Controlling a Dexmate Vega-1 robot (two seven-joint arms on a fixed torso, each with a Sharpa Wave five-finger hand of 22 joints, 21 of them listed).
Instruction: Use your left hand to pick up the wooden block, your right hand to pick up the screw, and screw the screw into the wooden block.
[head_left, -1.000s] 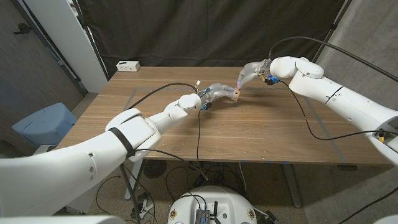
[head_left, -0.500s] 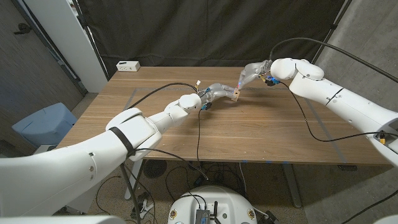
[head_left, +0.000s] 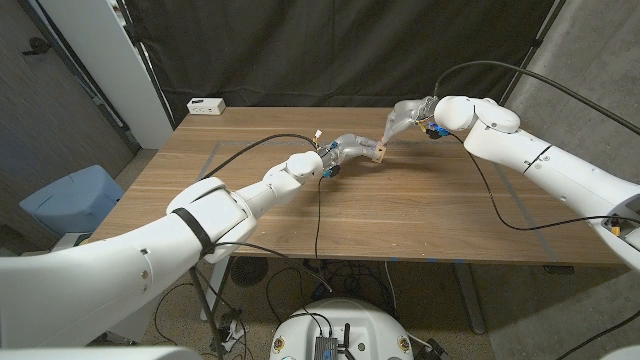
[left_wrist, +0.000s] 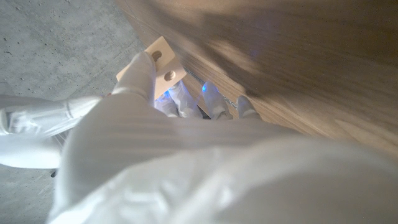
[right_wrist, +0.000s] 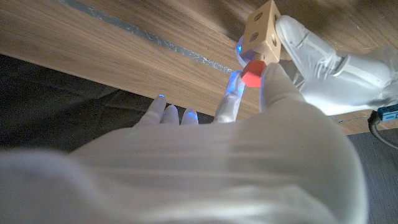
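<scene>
So both pickups look done at this point. The left hand (head_left: 350, 148) grips the wooden block (head_left: 379, 151) at its fingertips, up off the counter (head_left: 400, 215), and the right hand (head_left: 404, 117) comes in from the other side with the screw (right_wrist: 252, 73) pinched between thumb and a finger while its other fingers stay spread. The screw has a red head, and in the right wrist view it sits right against one face of the block, at one of the holes. From these shots the tip is actually seated in the hole, not just touching the wood next to it. The left wrist view shows two holes on the block's face, nothing in them from that side.

What's left, as I read it: just the last of the actual turning. The head sits close to the wood, so most of the thread is in.
</scene>
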